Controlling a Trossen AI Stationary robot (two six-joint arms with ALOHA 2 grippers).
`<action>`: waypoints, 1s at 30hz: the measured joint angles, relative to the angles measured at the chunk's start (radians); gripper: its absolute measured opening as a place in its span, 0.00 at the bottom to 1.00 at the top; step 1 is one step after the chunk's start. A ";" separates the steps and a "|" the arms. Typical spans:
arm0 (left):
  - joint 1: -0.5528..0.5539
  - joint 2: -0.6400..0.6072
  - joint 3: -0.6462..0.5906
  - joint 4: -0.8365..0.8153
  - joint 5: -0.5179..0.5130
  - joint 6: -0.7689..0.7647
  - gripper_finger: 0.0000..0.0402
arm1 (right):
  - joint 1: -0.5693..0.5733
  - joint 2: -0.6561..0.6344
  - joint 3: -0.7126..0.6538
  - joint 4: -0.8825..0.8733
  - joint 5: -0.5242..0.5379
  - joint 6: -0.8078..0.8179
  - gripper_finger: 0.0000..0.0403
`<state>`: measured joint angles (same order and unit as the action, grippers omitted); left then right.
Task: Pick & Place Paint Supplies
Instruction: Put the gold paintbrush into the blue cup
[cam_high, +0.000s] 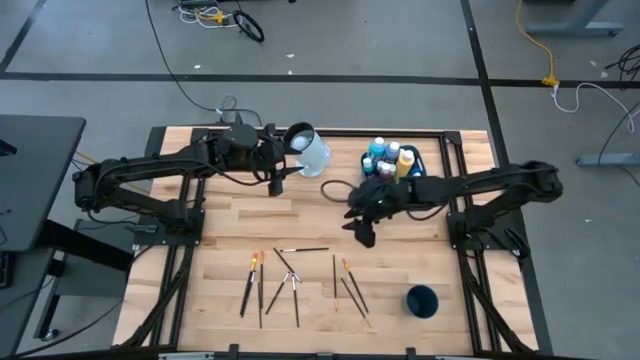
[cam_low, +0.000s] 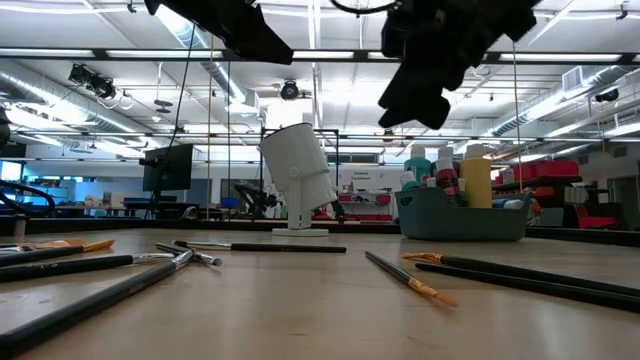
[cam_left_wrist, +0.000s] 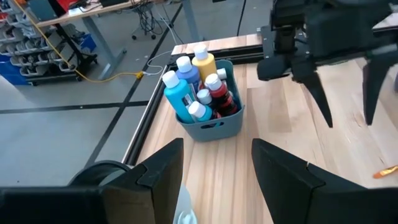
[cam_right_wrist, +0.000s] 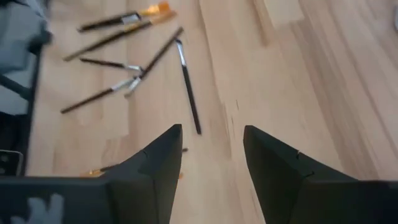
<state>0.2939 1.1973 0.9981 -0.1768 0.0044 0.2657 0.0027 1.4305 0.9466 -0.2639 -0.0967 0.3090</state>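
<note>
Looking about half done | paint bottles (cam_high: 388, 157) all packed in the teal tub (cam_high: 418, 165) at the back right of the surface | paintbrushes (cam_high: 296, 279) lie loose near the front, none picked | right gripper (cam_high: 362, 235) above them, jaws apart, empty | left gripper (cam_high: 277, 183) beside the white jug (cam_high: 309, 149), jaws apart, empty

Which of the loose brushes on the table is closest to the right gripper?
The dark brush lying crosswise, alone at the far edge of the scattered brushes. The open right gripper hangs above the table beside it; the other brushes lie farther toward the near edge.
</note>
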 joint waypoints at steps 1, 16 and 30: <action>0.000 0.000 0.000 -0.001 0.000 0.000 0.49 | 0.011 0.022 0.037 -0.048 0.020 0.006 0.42; 0.000 0.000 -0.022 0.010 -0.003 0.004 0.49 | 0.126 0.363 0.332 -0.464 -0.189 0.255 0.40; 0.000 0.000 -0.037 0.011 -0.019 0.001 0.49 | 0.217 0.473 0.332 -0.399 -0.076 0.306 0.40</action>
<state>0.2943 1.1973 0.9607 -0.1659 -0.0147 0.2665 0.2199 1.9030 1.2789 -0.6629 -0.1723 0.6155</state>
